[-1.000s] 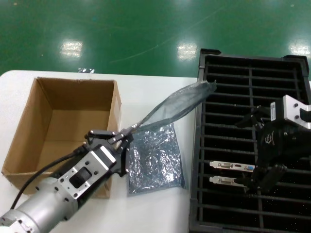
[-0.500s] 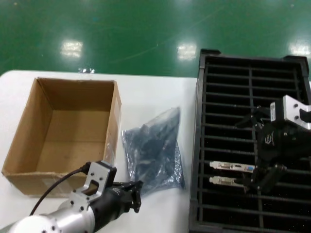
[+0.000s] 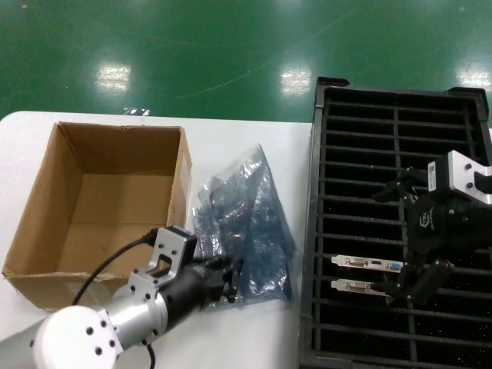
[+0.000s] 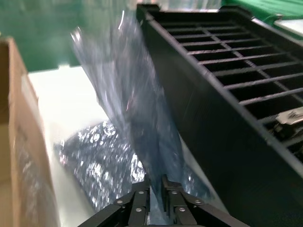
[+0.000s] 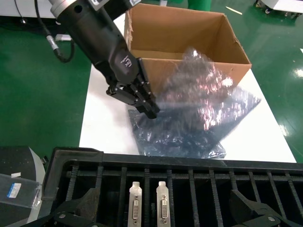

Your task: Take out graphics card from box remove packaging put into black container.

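- Left gripper (image 3: 228, 278) — low over the table (image 3: 254, 154), just beside the front corner of the box (image 3: 46, 223); its fingers are closed on the lower edge of the packaging (image 3: 246, 192), as is seen in the left wrist view (image 4: 158, 201).
- Packaging — a crinkly translucent grey-silver bag, held up at a slant from the left gripper, its free end raised toward the far side of the table; it is placed between the box and the black container (image 3: 461, 104).
- Second bag (image 3: 273, 273) — an identical-looking bag, lying flat on the table beneath the held one; the two are seen overlapped in the head view.
- Box — brown cardboard, open-topped, set on the left part of the table; nothing is seen on its floor.
- Black container — a large slotted tray on the right of the table, divided into two columns of narrow slots.
- Graphics card (image 3: 365, 264) — stood on edge in a slot of the left column, silver bracket uppermost; its twin (image 3: 357, 287) is stood in the next slot nearer the robot.
- Right gripper (image 3: 419, 280) — held over the black container, just beside the two cards; its fingers are spread wide and nothing is held.
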Controlling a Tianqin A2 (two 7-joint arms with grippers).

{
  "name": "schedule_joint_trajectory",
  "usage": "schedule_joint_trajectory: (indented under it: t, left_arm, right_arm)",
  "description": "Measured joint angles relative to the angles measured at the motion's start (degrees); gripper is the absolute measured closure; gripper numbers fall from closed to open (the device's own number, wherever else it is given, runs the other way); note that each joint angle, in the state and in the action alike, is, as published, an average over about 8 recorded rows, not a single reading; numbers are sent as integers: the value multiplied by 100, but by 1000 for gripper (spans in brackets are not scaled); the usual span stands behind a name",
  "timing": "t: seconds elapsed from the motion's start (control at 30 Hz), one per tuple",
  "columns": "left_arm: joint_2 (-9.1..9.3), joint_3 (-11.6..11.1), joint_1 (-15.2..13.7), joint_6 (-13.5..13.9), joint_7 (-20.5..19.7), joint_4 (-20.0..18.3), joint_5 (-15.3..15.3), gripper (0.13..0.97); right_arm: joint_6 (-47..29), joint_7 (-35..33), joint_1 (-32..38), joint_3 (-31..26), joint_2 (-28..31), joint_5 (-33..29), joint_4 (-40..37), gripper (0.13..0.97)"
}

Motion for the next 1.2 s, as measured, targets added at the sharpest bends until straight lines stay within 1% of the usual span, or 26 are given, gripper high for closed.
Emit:
schedule_joint_trajectory:
  t: [0.07,0.23,0.33,0.37,0.47,0.5,0.57,0.63,0.7,0.73,0.77,0.8,0.87,0.93,1.0,1.03,1.07,1.2]
  left_arm:
    - [-44,35,-25,-18,135,-47,-119,914]
    - [-174,90,6,25,378,-336,-282,845]
    - [-263,88,61,13,523,-572,-298,803]
    - [-294,82,83,-6,581,-662,-298,803]
    - [-398,61,164,-122,826,-989,-255,803]
    - [-438,57,201,-184,942,-1120,-224,781]
    - [-527,61,298,-352,1225,-1415,-149,737]
    - [-626,91,435,-629,1610,-1742,-86,693]
    - [-719,139,595,-989,2043,-2052,-66,649]
    - [-759,171,683,-1206,2271,-2189,-79,627]
    - [-792,205,770,-1436,2497,-2309,-102,627]
    - [-816,239,855,-1675,2722,-2406,-133,600]
    - [-843,295,987,-2063,3062,-2527,-205,546]
    - [-856,334,1071,-2326,3270,-2567,-282,492]
    - [-865,356,1114,-2471,3374,-2559,-363,438]
    - [-871,361,1123,-2503,3388,-2542,-414,411]
    - [-880,364,1126,-2514,3384,-2519,-470,411]
    - [-917,384,1154,-2616,3405,-2416,-745,331]
  right_arm:
    - [0,0,0,0,0,0,0,129]
    - [0,0,0,0,0,0,0,129]
    - [0,0,0,0,0,0,0,129]
    - [0,0,0,0,0,0,0,129]
    - [0,0,0,0,0,0,0,129]
    - [0,0,0,-1,0,0,0,129]
    - [0,0,0,-1,0,0,0,129]
    - [0,0,0,-1,0,0,0,129]
    - [0,0,0,-1,0,0,0,129]
    - [0,0,0,-1,0,1,0,129]
    - [0,0,0,-1,0,1,0,129]
    - [0,0,0,-1,0,1,0,129]
    - [21,-4,-14,5,-4,7,2,129]
    - [78,-18,-54,23,-17,27,9,129]
    - [168,-42,-121,52,-38,58,20,129]
    - [232,-59,-166,72,-52,80,28,129]
    - [306,-78,-219,96,-69,105,37,129]
    - [658,-174,-472,210,-150,228,80,129]
